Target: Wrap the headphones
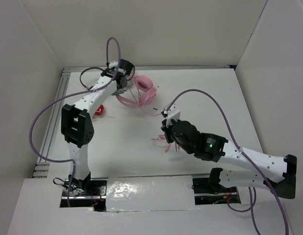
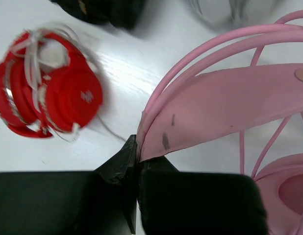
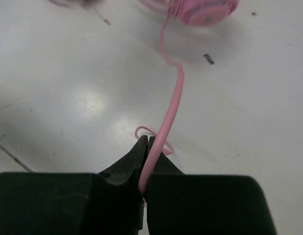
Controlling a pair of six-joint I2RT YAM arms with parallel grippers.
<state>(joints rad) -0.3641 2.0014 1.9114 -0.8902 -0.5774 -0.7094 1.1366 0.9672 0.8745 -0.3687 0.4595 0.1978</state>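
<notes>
1. We judge the wrapping to be at its early stage. The pink headphones (image 1: pixel 141 93) lie at the far left-centre of the table (image 1: pixel 215 98), and most of their cable (image 3: pixel 173 98) is unwound.
2. Our left gripper (image 2: pixel 138 154) is pinched shut on the edge of the pink headband (image 2: pixel 225 107). The jaws meet on the band with no gap showing, so this hand serves as the anchor.
3. Our right gripper (image 3: pixel 146 147) is closed narrowly on the thin cable, which comes up from between the jaws. It bends once and runs across the bare surface to an earcup (image 3: pixel 205 10) at the top of the right wrist view.
4. A small loop of cable (image 3: pixel 149 132) lies on the table just beyond the right fingers. The overhead view shows loose pink strands near that gripper, though we cannot tell how much length trails behind the pinch.
5. A red headset (image 2: pixel 48 98), already bound in pale cord, sits near the left hand, apart from the pink band.
6. The next move, as we see it, calls for carrying the held cable towards the headphones and around the band or cups, with light tension and the left hand steady.
7. The cable is thin and springy, so we would expect it to slip or kink if pulled hard.
</notes>
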